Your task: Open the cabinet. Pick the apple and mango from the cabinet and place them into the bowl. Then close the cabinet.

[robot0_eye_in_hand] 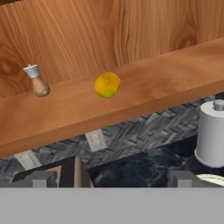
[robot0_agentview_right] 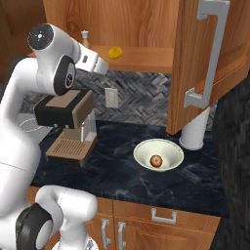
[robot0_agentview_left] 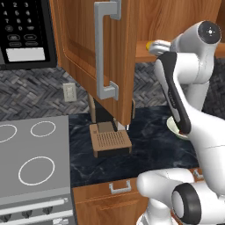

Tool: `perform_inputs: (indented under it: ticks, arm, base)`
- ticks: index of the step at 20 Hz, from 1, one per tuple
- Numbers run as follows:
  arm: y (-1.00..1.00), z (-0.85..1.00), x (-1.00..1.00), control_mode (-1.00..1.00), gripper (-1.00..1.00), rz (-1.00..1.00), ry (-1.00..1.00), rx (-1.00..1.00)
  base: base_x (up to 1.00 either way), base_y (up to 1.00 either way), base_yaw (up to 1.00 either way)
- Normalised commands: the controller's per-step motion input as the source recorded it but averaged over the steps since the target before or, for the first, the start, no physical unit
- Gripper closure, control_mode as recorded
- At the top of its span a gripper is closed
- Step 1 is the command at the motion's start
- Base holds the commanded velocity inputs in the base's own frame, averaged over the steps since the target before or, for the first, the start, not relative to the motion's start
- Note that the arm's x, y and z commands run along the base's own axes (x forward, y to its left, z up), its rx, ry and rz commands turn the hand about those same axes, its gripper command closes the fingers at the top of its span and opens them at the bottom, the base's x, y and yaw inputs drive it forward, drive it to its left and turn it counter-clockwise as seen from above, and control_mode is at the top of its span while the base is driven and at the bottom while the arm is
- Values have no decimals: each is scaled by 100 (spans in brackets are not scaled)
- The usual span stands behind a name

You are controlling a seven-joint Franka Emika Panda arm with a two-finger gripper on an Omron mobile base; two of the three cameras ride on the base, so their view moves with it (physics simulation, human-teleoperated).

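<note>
Two fruits sit apart right now: the apple [robot0_agentview_right: 156, 160] lies in the middle of the bowl [robot0_agentview_right: 146, 148] on the dark marble counter [robot0_agentview_right: 195, 176], while the mango [robot0_agentview_right: 115, 52] rests on the bottom shelf of the cabinet [robot0_agentview_right: 141, 22], out toward the shelf's front edge. The cabinet stands open, its door [robot0_agentview_right: 210, 63] swung wide out over the counter so the long grey bar handle [robot0_agentview_right: 207, 56] faces the room. The white arm reaches up to shelf level, and the gripper [robot0_eye_in_hand: 111, 183] hangs in front of the shelf with its fingers spread wide and nothing between them; seen along the hand, the mango [robot0_eye_in_hand: 107, 84] is straight ahead above the fingertips, clear of them. On the same shelf, off to one side of the mango, stands a small wooden shaker [robot0_eye_in_hand: 37, 81] with a pale top. Below the shelf a brown and black coffee machine [robot0_agentview_right: 68, 127] sits on the counter against the herringbone tile wall, and a white cylinder [robot0_agentview_right: 195, 129] stands just behind the bowl near the open door
</note>
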Motion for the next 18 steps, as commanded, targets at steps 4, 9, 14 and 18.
perform_inputs:
  ticks: [4,9,14,18]
  arm:
    - [0,0,41,-100,-100,0,0,0]
    - [0,0,48,-100,-100,0,0,-4]
    - [0,0,48,-100,-100,-1,0,-6]
    - [0,7,35,-100,-100,0,0,0]
  base:
    - [0,0,0]
    - [0,0,0]
    - [0,0,0]
    - [0,0,0]
